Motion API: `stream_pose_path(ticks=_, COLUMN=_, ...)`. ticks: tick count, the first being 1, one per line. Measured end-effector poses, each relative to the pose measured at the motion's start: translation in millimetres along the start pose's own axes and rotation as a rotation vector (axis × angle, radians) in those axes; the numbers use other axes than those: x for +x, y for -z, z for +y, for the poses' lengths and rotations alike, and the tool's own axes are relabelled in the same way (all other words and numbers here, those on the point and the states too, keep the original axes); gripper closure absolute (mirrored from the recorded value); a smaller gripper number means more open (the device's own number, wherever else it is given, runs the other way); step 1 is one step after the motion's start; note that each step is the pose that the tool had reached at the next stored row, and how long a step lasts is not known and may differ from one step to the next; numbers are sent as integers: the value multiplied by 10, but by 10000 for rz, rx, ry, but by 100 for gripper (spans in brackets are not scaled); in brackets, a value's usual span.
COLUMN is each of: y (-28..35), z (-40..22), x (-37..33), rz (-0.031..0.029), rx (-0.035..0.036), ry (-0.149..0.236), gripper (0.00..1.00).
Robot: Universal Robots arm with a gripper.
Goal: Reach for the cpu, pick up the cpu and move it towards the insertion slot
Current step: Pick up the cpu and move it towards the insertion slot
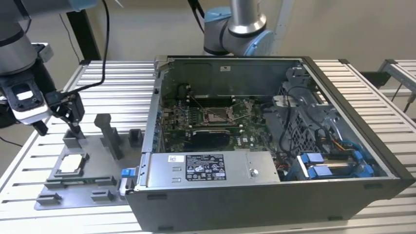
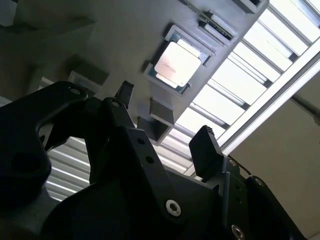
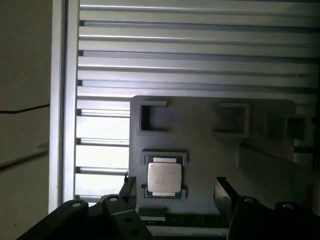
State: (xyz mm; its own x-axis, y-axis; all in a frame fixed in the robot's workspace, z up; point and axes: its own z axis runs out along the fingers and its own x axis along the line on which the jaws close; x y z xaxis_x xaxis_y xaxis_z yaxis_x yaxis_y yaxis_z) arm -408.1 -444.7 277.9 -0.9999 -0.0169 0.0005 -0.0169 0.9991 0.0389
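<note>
Slatted aluminium table (image 1: 117,83) carries a grey fixture plate (image 1: 97,170), with the cpu (image 1: 70,165) seated flat in a shallow raised nest. The gripper (image 1: 70,127) hangs above the cpu with its fingers (image 3: 223,192) spread wide and empty, flanking the cpu in the first wrist view. Likely faults are a fingertip catching the nest lip, or the thin chip slipping or tilting under a poor edge grip. Upright fixture blocks (image 1: 107,134) stand near the cpu and crowd sideways motion. The computer case (image 1: 260,204) wall rises between the cpu and the insertion slot (image 1: 215,116). Open room lies above the cpu.
</note>
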Motion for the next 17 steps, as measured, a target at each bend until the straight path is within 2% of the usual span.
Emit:
stream_pose_path(ticks=5, y=-45, z=-77, x=4, rz=0, rx=0, ry=-5, gripper=0)
stream_pose_path(ticks=17, y=-218, z=-170, x=43, rz=-2, rx=-1, ry=-6, gripper=0)
